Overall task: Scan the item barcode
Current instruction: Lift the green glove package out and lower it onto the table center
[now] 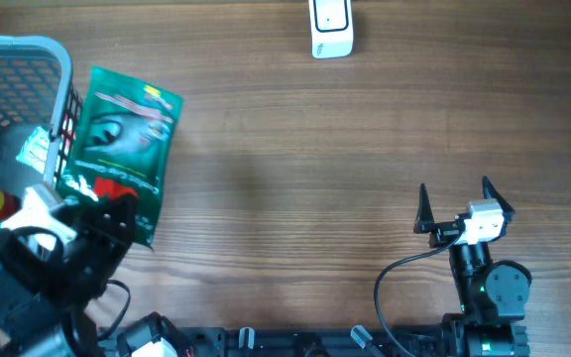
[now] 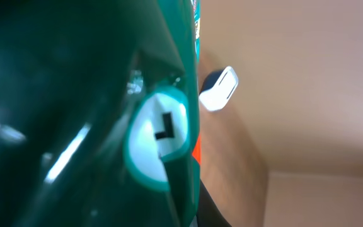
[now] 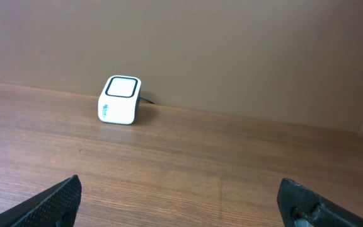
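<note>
print on green packet [image 1: 122,139] too blurred to read, small mark on white scanner [image 3: 120,100] illegible

Right arm: the right claw [image 1: 454,198] has two matte black fingers [image 3: 58,203], broad at the root and tapering to sharp tips. Their surface looks slightly grainy in the wrist view. A white-and-grey camera block [image 1: 482,224] sits behind them. Next comes a black rounded joint housing [image 1: 509,288] with a small green light [image 1: 482,291]. One thin black cable [image 1: 390,278] loops from the camera block to the base.

Left arm: the left claw [image 1: 102,213] and links are black and chunky. There is a white block [image 1: 43,213] at the wrist, and black cable loops [image 1: 117,297] near the base.

Base rail [image 1: 295,345]: black, with small white fittings, running along the bottom of the overhead view.
</note>
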